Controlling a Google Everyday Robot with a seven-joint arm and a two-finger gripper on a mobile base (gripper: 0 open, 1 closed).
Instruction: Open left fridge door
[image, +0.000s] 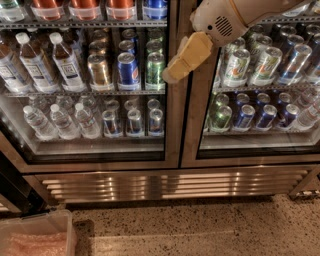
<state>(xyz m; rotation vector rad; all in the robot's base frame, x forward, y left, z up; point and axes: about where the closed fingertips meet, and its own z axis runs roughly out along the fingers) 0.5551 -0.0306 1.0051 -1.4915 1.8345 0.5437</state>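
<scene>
- Bottom left corner: a clear plastic storage bin (37, 232) with something pink inside sits on the speckled terrazzo floor (200, 225).
- Up from there is the left fridge door (90, 85), a tall clear glass pane in a brushed bronze-tinted steel frame, lying flush with the cabinet and shut.
- Behind that glass: labelled drink bottles on the left of the middle shelf with cans beside them, and water bottles and more cans on the shelf below.
- At the seam where the two doors meet, the tan gripper (174, 74) on its white arm (225, 20) angles down-left across the left door's right-hand upright.
- The jaws are spread; I cannot tell whether they touch the frame.
- Right of it, the matching glass right fridge door (260, 100) shows rows of cans.
- Under both doors runs a ribbed steel grille (170, 182).
</scene>
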